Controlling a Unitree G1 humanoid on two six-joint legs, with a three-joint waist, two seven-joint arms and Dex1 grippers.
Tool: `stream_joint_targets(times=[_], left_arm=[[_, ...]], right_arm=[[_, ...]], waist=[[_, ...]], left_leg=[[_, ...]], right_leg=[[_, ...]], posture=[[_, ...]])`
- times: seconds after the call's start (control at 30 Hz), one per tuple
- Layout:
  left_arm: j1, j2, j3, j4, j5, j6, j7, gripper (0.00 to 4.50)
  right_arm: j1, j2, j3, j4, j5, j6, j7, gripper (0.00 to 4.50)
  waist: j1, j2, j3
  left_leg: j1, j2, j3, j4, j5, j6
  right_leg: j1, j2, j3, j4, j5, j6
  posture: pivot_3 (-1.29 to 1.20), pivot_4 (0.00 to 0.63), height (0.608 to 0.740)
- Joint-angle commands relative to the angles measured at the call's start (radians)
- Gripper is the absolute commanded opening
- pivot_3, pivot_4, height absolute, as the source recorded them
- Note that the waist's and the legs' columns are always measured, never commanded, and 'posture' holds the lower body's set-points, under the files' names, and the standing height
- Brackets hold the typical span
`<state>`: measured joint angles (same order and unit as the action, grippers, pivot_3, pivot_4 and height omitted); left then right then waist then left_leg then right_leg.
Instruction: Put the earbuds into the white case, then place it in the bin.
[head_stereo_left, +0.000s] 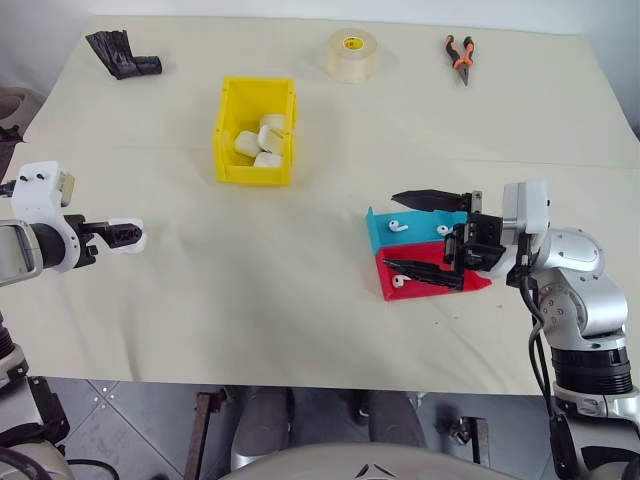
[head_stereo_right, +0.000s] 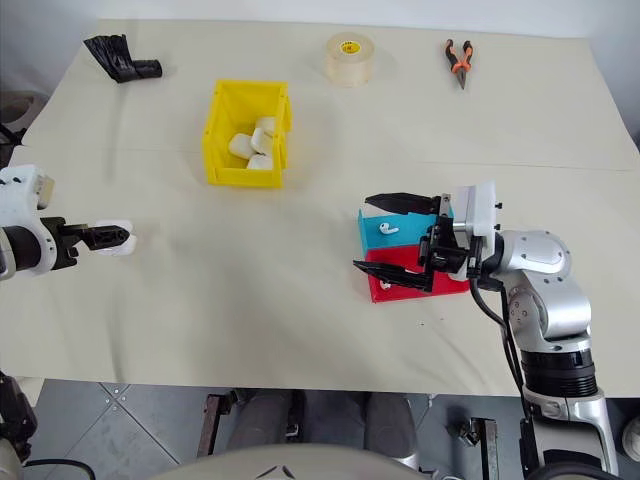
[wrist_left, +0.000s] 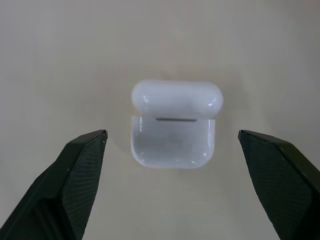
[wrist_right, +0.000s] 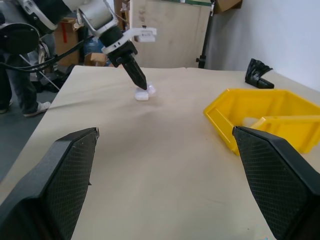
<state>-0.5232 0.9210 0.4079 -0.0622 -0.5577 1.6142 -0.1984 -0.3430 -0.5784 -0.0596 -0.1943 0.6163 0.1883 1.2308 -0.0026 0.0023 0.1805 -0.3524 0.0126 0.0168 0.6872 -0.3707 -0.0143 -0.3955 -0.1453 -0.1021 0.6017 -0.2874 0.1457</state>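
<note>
Fingers of L gripper (wrist_left: 170, 150) spread wide, empty, straddling small glossy white pebble-shaped plastic case (wrist_left: 172, 129), lid open, on beige worktop (head_stereo_left: 300, 290); prob light, stiff, slippery w/ rounded shell, so pinch lower body's flat sides, not hinged lid.

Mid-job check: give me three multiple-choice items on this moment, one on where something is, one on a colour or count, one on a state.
1. Where is the open case?
A. in the bin
B. on the table by the left gripper
C. on the red tray

2. What colour is the tray holding the earbud farther from the robot?
A. blue
B. green
C. yellow

3. How do the right gripper's jaws stand?
A. shut on an earbud
B. shut on nothing
C. open over the trays

Key: 1 B, the left wrist view shows it lying on the table between the jaws; 2 A, that earbud lies on blue, beyond the red tray; 3 C, the black fingers are spread apart, holding nothing.
</note>
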Motion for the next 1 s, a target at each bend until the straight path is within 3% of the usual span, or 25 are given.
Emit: stream_joint_targets(times=[0.03, 0.47, 0.9, 1.0], left_arm=[[-0.026, 0.034, -0.025, 0.026, -0.016, 0.0, 0.004, 4.46], [-0.071, -0.047, -0.049, 0.063, -0.003, 0.0, 0.062, 4.46], [-0.022, -0.08, -0.07, 0.107, 0.104, -0.04, 0.031, 4.46], [-0.015, -0.07, -0.079, 0.118, 0.123, -0.063, 0.014, 3.86]], right_arm=[[-0.016, 0.021, 0.0, -0.039, 0.022, -0.012, -0.012, 4.5], [-0.01, 0.046, 0.016, -0.029, 0.009, -0.032, -0.004, 4.5], [0.011, 0.062, 0.008, -0.03, -0.003, -0.065, -0.022, 4.5], [0.013, 0.061, 0.005, -0.03, -0.003, -0.068, -0.023, 4.5]], waist=[[0.0, 0.0, 0.0], [0.0, -0.001, 0.0], [0.0, 0.0, 0.0], [0.0, 0.0, 0.0]], left_leg=[[0.0, 0.0, 0.0, 0.0, 0.0, 0.0], [0.0, 0.0, 0.0, 0.0, 0.0, 0.0], [0.0, 0.0, 0.001, 0.0, 0.0, -0.001], [0.001, 0.0, 0.001, 0.0, 0.001, -0.001]], right_leg=[[0.0, 0.0, 0.0, 0.0, 0.0, 0.0], [0.0, 0.0, 0.0, 0.0, 0.0, 0.0], [-0.001, 0.0, 0.0, 0.002, 0.0, 0.0], [-0.001, 0.0, 0.001, 0.003, 0.0, 0.0]], posture=[[0.0, 0.15, 0.74], [0.0, 0.15, 0.74], [0.0, 0.15, 0.74], [0.0, 0.15, 0.74]])
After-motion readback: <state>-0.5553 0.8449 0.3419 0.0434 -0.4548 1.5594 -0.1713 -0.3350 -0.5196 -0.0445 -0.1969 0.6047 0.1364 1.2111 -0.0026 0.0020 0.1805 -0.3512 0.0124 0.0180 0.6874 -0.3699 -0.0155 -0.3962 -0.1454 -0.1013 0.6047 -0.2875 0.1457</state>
